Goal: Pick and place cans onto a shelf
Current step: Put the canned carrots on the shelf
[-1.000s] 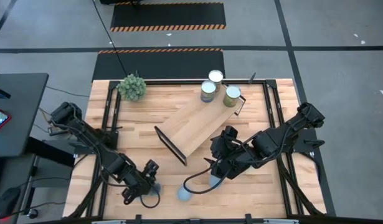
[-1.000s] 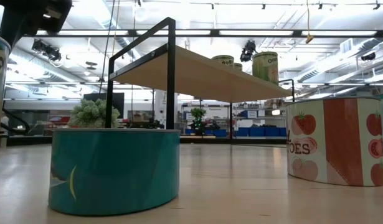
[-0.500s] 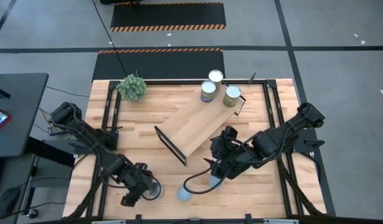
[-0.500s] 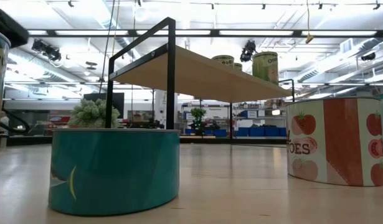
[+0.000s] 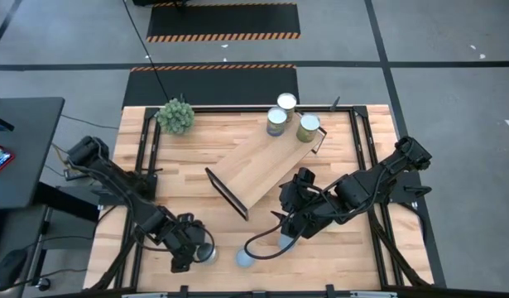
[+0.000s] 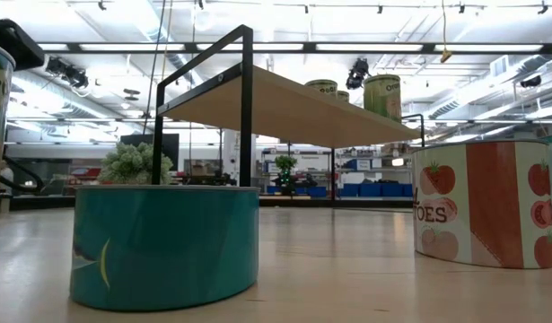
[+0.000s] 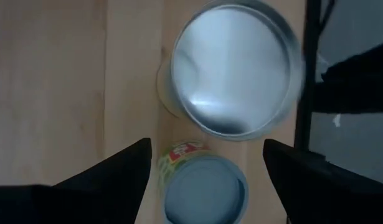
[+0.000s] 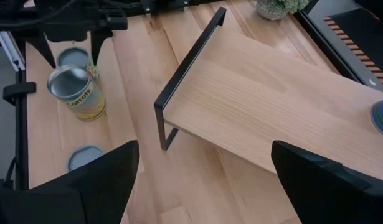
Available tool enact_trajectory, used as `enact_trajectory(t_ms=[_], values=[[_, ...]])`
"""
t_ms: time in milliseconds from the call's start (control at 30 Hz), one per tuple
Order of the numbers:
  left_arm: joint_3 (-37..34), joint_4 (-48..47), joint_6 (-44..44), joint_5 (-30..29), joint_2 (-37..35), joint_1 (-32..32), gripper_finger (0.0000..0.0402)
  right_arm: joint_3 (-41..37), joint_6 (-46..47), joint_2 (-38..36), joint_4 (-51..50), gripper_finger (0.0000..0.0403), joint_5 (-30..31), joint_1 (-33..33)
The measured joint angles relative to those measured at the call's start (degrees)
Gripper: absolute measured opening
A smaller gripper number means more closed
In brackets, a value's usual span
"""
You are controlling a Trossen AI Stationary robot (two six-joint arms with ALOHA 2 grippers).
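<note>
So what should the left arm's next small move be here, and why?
Probably lower the open left gripper straight down around the blue-topped can. The left wrist view shows that can between the fingers, not yet gripped. The silver-topped can stands just beyond the tips, so a straight descent should miss it. The right gripper hovers open by the shelf.

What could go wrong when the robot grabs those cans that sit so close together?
The left end effector hangs open over a tall silver-topped can and a short blue-lidded can standing very close together, so a finger might knock the wrong one over. The three cans on the shelf crowd one end, so another can placed there might bump one off.
</note>
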Motion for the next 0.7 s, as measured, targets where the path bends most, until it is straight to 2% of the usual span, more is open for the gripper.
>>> enact_trajectory(t_ms=[267, 333, 500, 700], values=[[0.00, 0.97, -5.25, 1.14, 2.00, 0.36, 0.0316, 0.00, -0.80, 0.00, -0.01, 0.0373, -0.01, 0.00], [0.00, 1.31, -5.27, 1.35, 2.06, 0.40, 0.0316, 0.00, -1.60, 0.00, -0.05, 0.0373, -0.02, 0.00], [0.00, 1.50, -3.03, 6.11, 2.06, 0.63, 0.0316, 0.00, -3.63, 0.00, 0.48, 0.0373, -0.22, 0.00], [0.00, 3.28, -0.82, 6.08, 2.06, 0.66, 0.0316, 0.00, -3.64, 0.00, 0.85, 0.0373, -1.53, -0.02]])
